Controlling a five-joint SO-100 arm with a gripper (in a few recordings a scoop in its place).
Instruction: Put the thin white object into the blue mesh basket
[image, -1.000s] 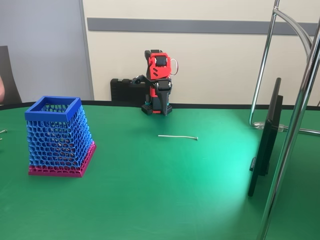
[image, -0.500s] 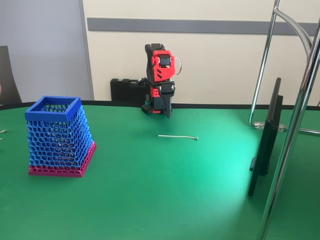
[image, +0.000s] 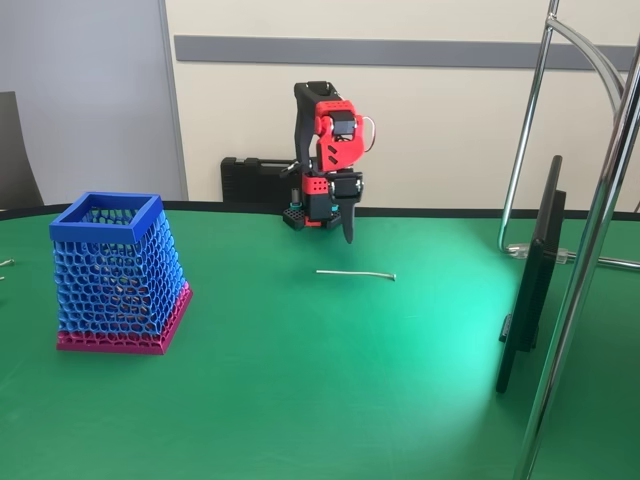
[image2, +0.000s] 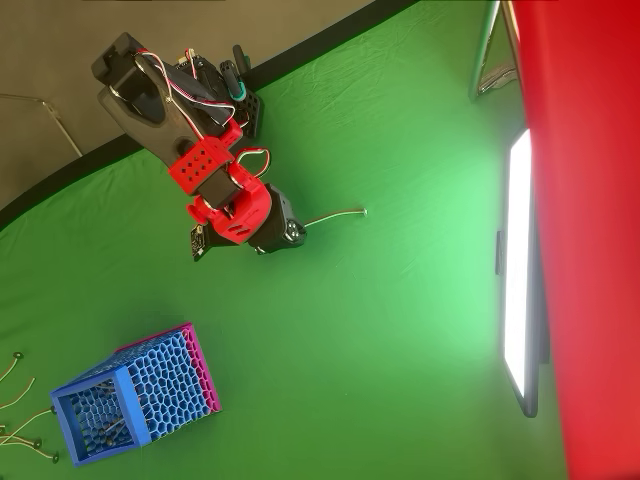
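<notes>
The thin white object (image: 356, 273) lies flat on the green surface (image: 330, 390), out in the open, closer to the far edge than the near one. In the overhead view the thin white object (image2: 336, 215) lies a short way in front of the red and black arm (image2: 215, 190), and it is not touching anything else. The gripper (image: 347, 230) hangs over the surface just behind the stick, pointing down. The jaws look closed with nothing in them.

The blue mesh basket (image: 118, 272) stands upright near the left edge in the fixed view, well apart from the stick. Between them is wide bare green surface. A dark screen (image: 530, 280) and shiny metal poles (image: 590, 250) stand close to the right edge.
</notes>
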